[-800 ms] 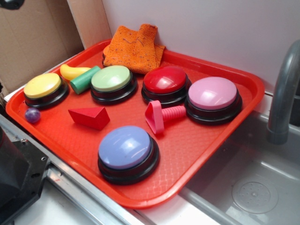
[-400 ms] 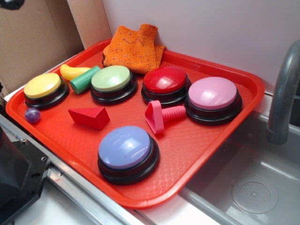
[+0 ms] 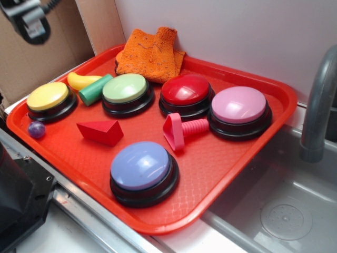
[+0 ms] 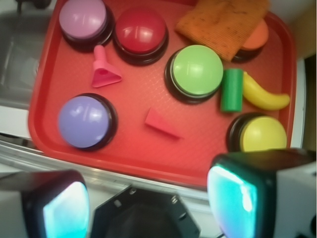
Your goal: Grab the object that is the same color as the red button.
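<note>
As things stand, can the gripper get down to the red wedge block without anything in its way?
Probably yes. The gripper hangs open above the tray's near edge, and the red wedge block lies alone on bare tray. The green button and purple button sit clear of it, so a top-down approach looks free.

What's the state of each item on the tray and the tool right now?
tool: open, high above the tray's near edge, holding nothing
red wedge: lying flat on the tray, untouched
red button: unpressed, nothing on it
pink peg: on its side, stem end at the pink button
green cylinder: on its side beside the banana
orange cloth: crumpled, partly covering an orange button
</note>
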Motion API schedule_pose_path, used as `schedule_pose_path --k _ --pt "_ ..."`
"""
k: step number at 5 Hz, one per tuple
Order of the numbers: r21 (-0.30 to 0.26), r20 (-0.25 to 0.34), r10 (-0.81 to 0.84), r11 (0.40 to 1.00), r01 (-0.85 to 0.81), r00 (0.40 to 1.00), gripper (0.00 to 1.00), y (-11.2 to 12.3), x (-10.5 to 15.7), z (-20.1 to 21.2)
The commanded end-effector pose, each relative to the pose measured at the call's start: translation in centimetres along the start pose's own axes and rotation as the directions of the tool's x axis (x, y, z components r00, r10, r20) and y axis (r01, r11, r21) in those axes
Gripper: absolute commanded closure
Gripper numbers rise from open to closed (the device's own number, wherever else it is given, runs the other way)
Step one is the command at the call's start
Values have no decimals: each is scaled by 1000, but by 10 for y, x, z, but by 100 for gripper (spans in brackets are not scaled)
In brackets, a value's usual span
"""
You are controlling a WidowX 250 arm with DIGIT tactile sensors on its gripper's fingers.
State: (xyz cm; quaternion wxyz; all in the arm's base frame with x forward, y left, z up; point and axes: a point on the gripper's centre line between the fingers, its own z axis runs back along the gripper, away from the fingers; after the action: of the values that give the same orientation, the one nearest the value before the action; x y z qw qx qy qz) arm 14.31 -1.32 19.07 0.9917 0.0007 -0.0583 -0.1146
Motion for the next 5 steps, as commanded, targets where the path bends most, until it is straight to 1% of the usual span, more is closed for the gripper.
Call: schedule_pose_path --k 1,2,3,4,5 --pt "37 11 -308 951 307 951 0 1 22 -47" --pt "-18 48 -390 920 391 920 0 2 23 -67" --pt "-6 31 -479 877 480 877 0 4 19 -85" --pt "-23 14 -508 861 508 861 0 6 13 -117" --pt "-12 -23 -522 853 522 853 0 5 12 -137"
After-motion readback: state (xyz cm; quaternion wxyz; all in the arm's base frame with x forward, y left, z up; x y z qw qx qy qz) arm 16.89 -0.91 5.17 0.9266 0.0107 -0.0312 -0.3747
